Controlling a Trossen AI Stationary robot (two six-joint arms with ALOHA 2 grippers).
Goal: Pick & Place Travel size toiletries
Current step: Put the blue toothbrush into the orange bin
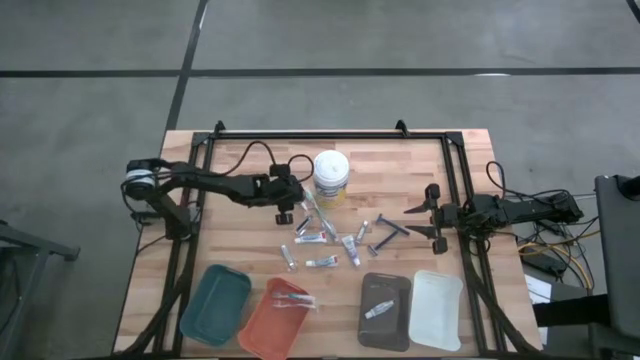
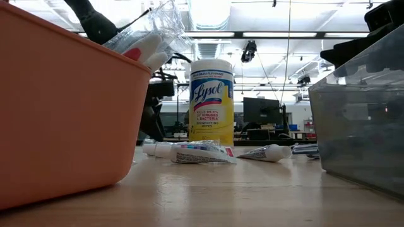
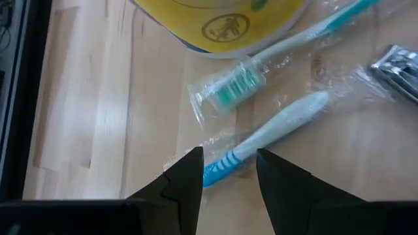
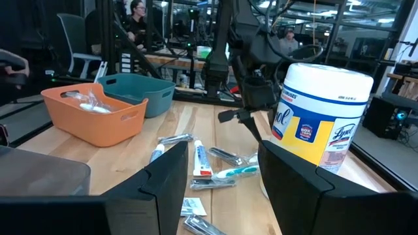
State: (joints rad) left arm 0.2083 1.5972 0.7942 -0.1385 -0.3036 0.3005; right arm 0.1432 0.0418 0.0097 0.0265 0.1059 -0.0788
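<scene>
Travel toiletries lie scattered mid-table: small tubes (image 1: 322, 262), dark razors (image 1: 390, 232) and wrapped toothbrushes. My left gripper (image 3: 228, 160) is open, close above the table beside the white-lidded tub (image 1: 331, 177). Its fingers stand on either side of the handle of a blue and white toothbrush (image 3: 274, 127), which lies flat in a clear wrapper. A green-bristled toothbrush (image 3: 243, 83) lies against the tub's base. My right gripper (image 1: 425, 218) is open, waiting right of the pile, pointing at it.
Along the near edge stand a teal tray (image 1: 215, 303), an orange tray (image 1: 270, 325) holding wrapped toothbrushes (image 1: 293, 299), a dark grey tray (image 1: 398, 312) holding a tube (image 1: 378, 310), and a pale tray (image 1: 436, 309). A black frame rail (image 1: 330, 134) borders the far side.
</scene>
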